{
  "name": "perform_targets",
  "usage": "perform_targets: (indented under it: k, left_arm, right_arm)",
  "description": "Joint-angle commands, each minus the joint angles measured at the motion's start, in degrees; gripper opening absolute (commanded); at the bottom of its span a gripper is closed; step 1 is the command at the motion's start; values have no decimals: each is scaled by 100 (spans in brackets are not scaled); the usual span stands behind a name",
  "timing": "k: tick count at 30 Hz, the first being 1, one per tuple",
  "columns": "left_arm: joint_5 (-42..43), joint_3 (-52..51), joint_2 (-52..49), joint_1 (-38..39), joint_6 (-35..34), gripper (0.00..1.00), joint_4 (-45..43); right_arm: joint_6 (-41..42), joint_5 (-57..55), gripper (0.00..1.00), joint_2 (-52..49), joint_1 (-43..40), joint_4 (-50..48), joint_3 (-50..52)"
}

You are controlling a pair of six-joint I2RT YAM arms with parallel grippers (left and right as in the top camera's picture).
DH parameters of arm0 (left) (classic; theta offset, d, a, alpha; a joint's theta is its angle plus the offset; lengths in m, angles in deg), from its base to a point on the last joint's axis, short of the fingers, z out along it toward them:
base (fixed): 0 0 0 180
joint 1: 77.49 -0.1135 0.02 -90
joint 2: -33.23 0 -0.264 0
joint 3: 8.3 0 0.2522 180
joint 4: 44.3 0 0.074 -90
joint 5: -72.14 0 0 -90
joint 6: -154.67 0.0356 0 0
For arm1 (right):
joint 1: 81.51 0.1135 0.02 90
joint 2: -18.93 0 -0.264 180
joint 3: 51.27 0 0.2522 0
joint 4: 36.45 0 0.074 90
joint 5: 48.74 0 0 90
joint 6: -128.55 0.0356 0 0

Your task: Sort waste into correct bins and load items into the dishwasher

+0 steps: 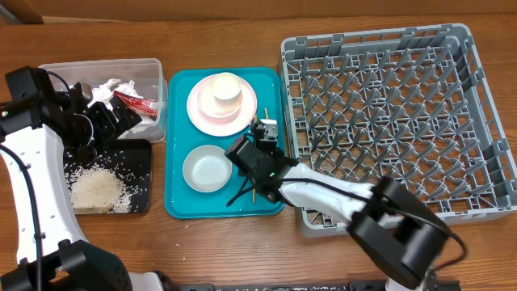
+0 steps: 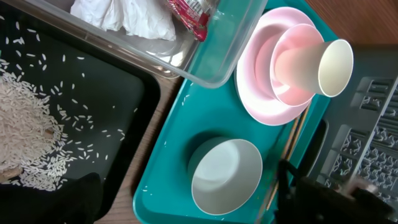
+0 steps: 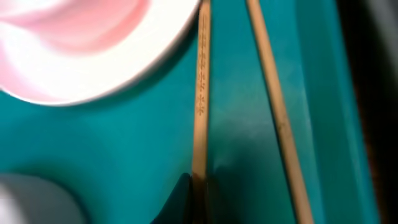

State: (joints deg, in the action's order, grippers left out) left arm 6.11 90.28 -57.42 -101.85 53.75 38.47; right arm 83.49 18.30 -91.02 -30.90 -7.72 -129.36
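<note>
My right gripper [image 1: 252, 168] is low over the teal tray [image 1: 174, 202] and shut on one wooden chopstick [image 3: 200, 93]; its dark fingertips [image 3: 199, 193] pinch it. The second chopstick [image 3: 273, 106] lies beside it. The pink plate [image 1: 202, 117] holds the pink bowl [image 2: 292, 68] with the white cup [image 2: 336, 59] in it. The white bowl [image 1: 207, 168] sits in front of it. My left gripper [image 1: 121, 121] hovers open and empty between the clear tub [image 1: 153, 69] and the black tray [image 1: 137, 162]. Napkins [image 1: 105, 89] and the red packet [image 1: 133, 103] lie in the tub. Rice [image 1: 97, 190] lies on the black tray.
The grey dish rack [image 1: 388, 105] stands right of the teal tray, with nothing in it; my right arm crosses its near left corner. The tub and black tray stand close together left of the teal tray. Bare wood runs along the table's front edge.
</note>
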Motion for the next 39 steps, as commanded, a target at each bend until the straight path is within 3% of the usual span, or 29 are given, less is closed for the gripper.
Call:
perform_targets:
  k: [1, 10, 16, 23, 30, 31, 36, 39]
  left_arm:
    - [-59, 116, 114, 44, 66, 100, -11]
    - [-59, 116, 114, 44, 63, 100, -11]
    - [-59, 116, 114, 44, 63, 100, -11]
    - [-59, 116, 114, 44, 63, 100, -13]
    - [-59, 116, 114, 44, 63, 100, -11]
    - [-59, 116, 114, 44, 63, 100, -11]
    - [-59, 116, 114, 44, 63, 100, -11]
    - [-59, 116, 114, 44, 63, 100, -13]
  right_arm:
    - [-39, -254, 4, 918, -31, 81, -216]
    - [-1357, -402, 4, 1963, -413, 656, -216]
    - [-2063, -372, 4, 2052, -1043, 1292, -210]
    - [-3228, 807, 4, 2046, -1834, 1561, -57]
    - [-3322, 903, 4, 2020, -2059, 1530, 92]
    - [-3320, 916, 5, 2020, -2059, 1530, 92]
    - [-3320, 916, 29, 2020, -2059, 1530, 92]
    - [-3294, 942, 30, 2020, -2059, 1517, 92]
